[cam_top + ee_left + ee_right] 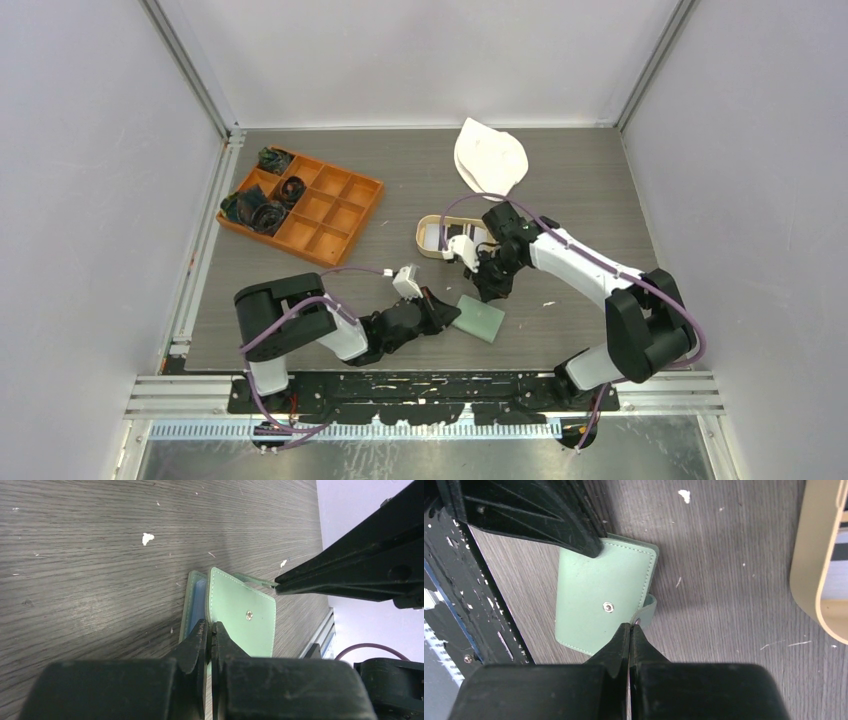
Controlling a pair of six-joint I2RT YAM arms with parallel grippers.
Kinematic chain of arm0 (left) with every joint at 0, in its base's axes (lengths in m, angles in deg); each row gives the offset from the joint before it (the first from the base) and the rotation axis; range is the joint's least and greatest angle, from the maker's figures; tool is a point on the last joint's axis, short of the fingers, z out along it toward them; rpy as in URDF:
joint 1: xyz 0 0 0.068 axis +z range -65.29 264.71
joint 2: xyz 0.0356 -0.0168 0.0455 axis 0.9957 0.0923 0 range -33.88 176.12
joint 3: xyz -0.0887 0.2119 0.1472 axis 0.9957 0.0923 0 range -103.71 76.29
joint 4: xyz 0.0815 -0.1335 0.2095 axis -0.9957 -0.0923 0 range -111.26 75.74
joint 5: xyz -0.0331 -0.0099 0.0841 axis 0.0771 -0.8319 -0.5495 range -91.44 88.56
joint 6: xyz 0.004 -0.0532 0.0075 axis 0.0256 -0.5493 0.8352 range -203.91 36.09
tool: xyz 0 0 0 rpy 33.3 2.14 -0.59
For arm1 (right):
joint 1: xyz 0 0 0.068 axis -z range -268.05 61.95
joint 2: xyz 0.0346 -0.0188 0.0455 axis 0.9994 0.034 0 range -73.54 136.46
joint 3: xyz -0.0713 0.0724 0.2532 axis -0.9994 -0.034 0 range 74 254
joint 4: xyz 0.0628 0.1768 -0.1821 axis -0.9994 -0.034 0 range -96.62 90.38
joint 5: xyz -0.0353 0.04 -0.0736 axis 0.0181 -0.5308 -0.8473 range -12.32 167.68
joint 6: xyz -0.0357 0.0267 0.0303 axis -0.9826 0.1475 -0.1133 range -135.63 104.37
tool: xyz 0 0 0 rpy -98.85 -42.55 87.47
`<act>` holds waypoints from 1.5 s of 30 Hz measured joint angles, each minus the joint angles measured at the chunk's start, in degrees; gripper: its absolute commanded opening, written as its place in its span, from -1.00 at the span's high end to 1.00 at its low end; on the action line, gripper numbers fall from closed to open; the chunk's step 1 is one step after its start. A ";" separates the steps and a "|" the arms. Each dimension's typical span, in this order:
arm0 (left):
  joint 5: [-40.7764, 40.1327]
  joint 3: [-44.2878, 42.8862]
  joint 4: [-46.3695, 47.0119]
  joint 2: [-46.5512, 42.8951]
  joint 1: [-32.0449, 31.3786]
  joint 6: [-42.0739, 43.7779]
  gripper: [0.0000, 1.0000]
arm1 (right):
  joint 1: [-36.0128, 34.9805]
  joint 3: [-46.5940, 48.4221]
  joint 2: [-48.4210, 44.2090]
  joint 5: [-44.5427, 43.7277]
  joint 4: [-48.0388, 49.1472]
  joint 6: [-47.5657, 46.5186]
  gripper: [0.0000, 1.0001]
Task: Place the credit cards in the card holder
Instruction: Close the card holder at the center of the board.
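The sage-green card holder (480, 318) lies near the table's front edge, its snap flap partly lifted off the pale blue inner pockets (199, 597). My left gripper (452, 312) is shut on the edge of the flap (210, 626). My right gripper (492, 292) is shut on the holder's small snap strap (630, 626), at the back edge. The holder also shows in the right wrist view (594, 595). The credit cards (440, 236) lie in the tan oval tray, mostly hidden behind my right arm; a grey and black edge shows in the right wrist view (841, 555).
The tan oval tray (422, 240) stands just behind my right gripper. An orange compartment box (320, 215) with dark cord bundles (255, 210) sits at the back left. A white cloth-like object (490, 158) lies at the back. The metal front rail (420, 385) runs close to the holder.
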 measured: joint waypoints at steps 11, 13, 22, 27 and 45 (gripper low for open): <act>0.00 0.00 0.81 0.42 0.00 -0.31 1.00 | -2.93 -0.37 0.11 0.02 -1.03 -3.45 0.98; 0.00 0.00 0.85 0.42 0.00 -0.28 1.00 | -3.19 -0.46 0.46 0.00 -1.22 -3.72 0.99; 0.00 0.11 1.20 0.50 0.00 -0.28 1.00 | -5.11 -1.09 1.88 -0.76 -1.31 -5.07 0.99; 0.02 0.28 1.73 0.61 0.00 -0.26 1.00 | -5.81 -1.09 1.92 -1.49 -1.31 -5.20 0.98; 0.04 0.48 2.10 0.68 0.00 -0.17 1.00 | -8.26 -1.09 2.08 -3.23 -1.51 -6.67 0.98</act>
